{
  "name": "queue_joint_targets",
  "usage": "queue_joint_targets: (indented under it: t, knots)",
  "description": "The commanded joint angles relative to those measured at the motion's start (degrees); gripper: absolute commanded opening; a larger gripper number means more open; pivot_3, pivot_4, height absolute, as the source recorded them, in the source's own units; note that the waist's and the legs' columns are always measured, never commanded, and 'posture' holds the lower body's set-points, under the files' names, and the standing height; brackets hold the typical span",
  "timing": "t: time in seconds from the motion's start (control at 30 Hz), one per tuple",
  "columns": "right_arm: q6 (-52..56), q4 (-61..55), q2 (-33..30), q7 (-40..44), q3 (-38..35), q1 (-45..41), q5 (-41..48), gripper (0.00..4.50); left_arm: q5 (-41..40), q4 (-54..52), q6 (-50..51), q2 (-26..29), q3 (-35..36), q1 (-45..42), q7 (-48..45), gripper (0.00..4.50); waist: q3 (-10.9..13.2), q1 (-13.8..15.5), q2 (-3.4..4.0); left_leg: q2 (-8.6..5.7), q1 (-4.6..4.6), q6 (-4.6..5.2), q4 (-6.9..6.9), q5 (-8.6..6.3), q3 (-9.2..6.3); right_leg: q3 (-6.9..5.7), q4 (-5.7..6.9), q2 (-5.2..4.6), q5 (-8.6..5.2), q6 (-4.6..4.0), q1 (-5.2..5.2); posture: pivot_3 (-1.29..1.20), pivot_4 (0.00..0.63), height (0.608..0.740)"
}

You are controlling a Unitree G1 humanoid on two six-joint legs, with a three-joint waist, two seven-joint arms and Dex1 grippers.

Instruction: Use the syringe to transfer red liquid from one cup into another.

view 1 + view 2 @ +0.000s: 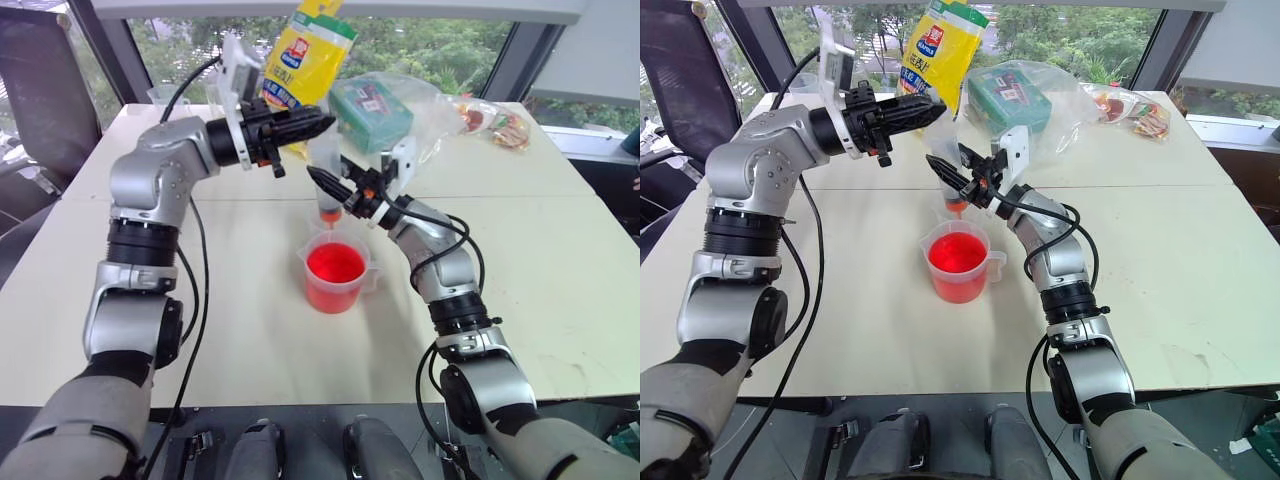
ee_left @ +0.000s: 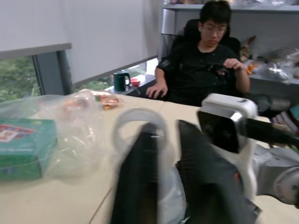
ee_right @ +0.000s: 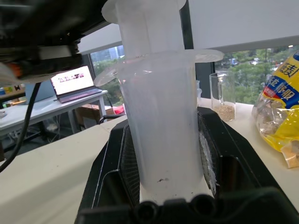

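Seen from the head: large clear plastic syringe upright, orange-red tip at the rim of the wide clear handled beaker of cherry-red liquid mid-table, barrel clamped in the right gripper, left gripper closed at the plunger top. Seen from the wrists: black right fingers pinching the barrel, plunger above, left fingers blurred around the plunger's ring. Judged late: discharge nearly done, a little red liquid at the bottom of the barrel, only the last of the discharge and the release left.
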Motion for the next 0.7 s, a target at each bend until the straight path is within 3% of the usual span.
queue_joint_targets:
  t: [0.03, 0.7]
  knots:
    - [-1.42, -2.14, 0.77, 0.13, -0.51, -2.28, 0.55, 1.33, 1.23, -0.03, -1.85, -0.90, -0.70, -1.64, -0.66, 0.05, 0.00, 0.00, 0.00, 0.00, 0.00, 0.00, 0.00, 0.00, 0.01, 0.00, 0.00, 0.00, 0.00, 0.00, 0.00, 0.00, 0.150, 0.740]
    - [1.75, -7.11, -0.27, -0.21, -2.39, -5.19, 2.83, 1.33, 3.83, -3.33, -0.44, -3.11, -3.25, 3.29, -2.14, 0.05, 0.00, -0.01, 0.00, 0.00, 0.00, 0.00, 0.00, 0.00, 0.00, 0.01, 0.01, 0.00, 0.00, 0.00, 0.00, 0.00, 0.150, 0.740]
